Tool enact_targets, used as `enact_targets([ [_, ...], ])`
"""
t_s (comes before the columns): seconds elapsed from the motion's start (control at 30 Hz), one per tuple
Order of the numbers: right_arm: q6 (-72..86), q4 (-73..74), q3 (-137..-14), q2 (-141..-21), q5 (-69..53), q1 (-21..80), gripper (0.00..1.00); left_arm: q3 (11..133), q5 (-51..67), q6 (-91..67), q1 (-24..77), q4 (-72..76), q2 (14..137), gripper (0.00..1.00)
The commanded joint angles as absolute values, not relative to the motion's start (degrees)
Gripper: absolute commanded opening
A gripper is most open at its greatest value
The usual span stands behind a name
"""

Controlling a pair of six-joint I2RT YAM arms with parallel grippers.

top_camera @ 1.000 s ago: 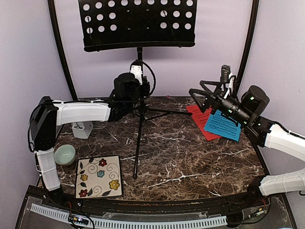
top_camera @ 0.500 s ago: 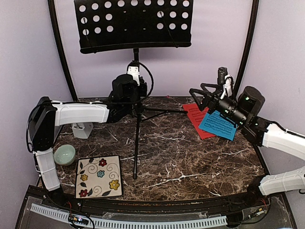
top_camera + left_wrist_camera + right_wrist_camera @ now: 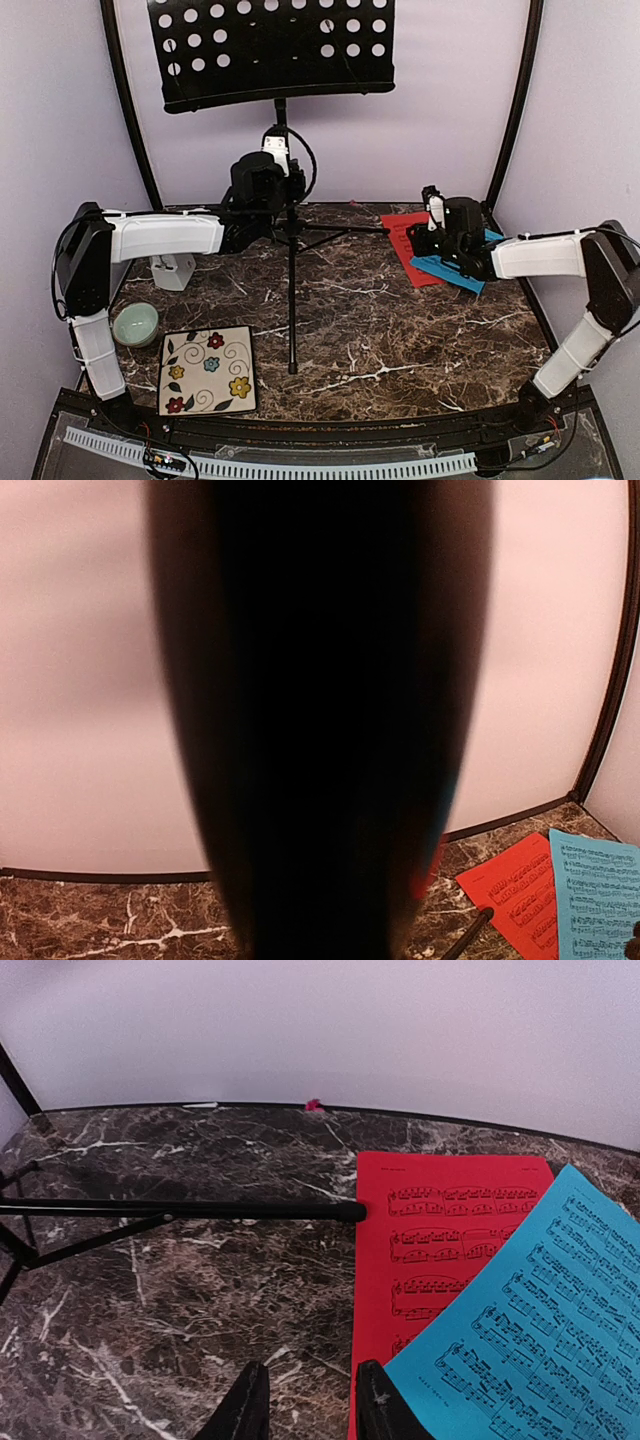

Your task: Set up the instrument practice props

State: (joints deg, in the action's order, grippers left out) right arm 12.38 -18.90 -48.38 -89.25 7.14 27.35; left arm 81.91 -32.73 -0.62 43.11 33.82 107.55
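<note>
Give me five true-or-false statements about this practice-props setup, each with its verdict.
1. The blue sheet overlaps the red sheet. True.
2. The music stand lies flat on the table. False: it is upright.
3. The green bowl sits on the floral tile. False: it sits beside the tile, on the table.
4. The left gripper holds the stand's pole. True.
5. The metronome is on the table's right side. False: it is on the left.
</note>
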Motion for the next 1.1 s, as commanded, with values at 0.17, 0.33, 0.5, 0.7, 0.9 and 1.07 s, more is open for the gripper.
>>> enact_targets([
  [0.17,12.6,-16.3,-64.1,-108.5,7.1,24.0,0.18,83.9,-29.4,-3.0,41.8,44.7,98.6,0.00],
  [0.33,12.7,-12.2,-71.2,-115.5,7.5,23.4,0.14,84.0,-28.1,-3.7,41.1,43.7,97.9,0.00],
  [0.5,14.2,-8.2,-72.6,-118.7,7.5,22.0,0.12,83.5,-28.0,-3.9,40.8,43.4,97.2,0.00],
  [0.7,15.0,-3.4,-71.3,-119.5,8.8,20.6,0.10,82.6,-27.3,-5.2,40.7,43.3,97.4,0.00],
  [0.9,16.6,-3.0,-67.2,-117.5,9.9,19.0,0.08,82.4,-27.3,-5.1,40.7,43.0,98.2,0.00],
  [1.07,17.8,-2.4,-64.2,-115.5,11.4,18.7,0.08,81.9,-27.4,-4.9,40.7,43.7,98.4,0.00],
])
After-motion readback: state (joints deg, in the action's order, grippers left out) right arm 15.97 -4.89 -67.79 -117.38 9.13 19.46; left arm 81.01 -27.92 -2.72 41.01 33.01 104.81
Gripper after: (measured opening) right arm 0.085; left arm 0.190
